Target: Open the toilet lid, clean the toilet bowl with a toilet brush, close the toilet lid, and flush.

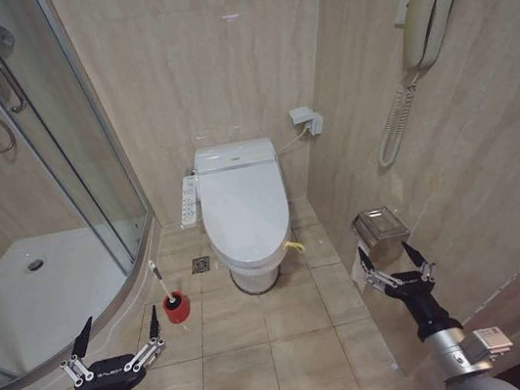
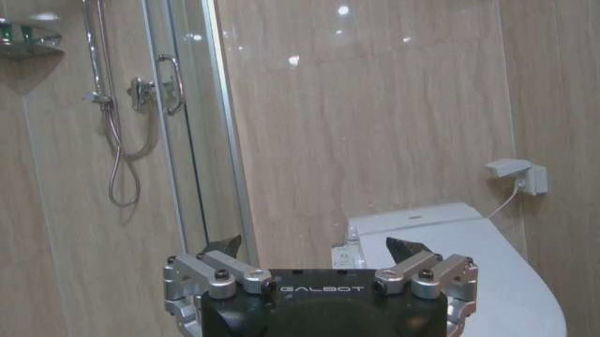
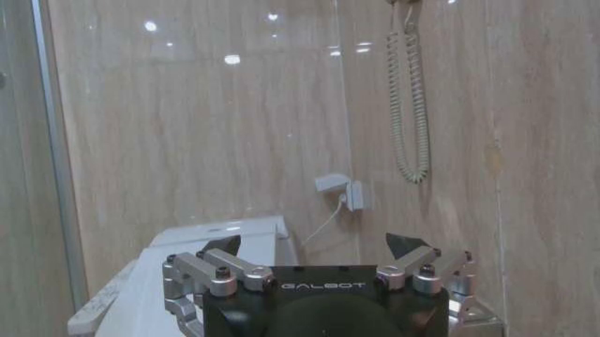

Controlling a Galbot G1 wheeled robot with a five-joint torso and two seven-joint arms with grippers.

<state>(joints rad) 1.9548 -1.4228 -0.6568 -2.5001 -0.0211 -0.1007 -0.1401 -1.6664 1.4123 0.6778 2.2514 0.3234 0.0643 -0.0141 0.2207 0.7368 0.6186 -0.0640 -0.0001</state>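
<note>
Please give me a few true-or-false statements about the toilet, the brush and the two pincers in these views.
1. The toilet lid is shut. True.
2. The toilet brush stands in its red holder on the floor, on the shower side of the toilet. True.
3. The left pincer grips the brush. False: it is open, holds nothing and hangs apart from the brush.
4. The right pincer rests on the lid. False: it is open, near the wall with the metal box.
</note>
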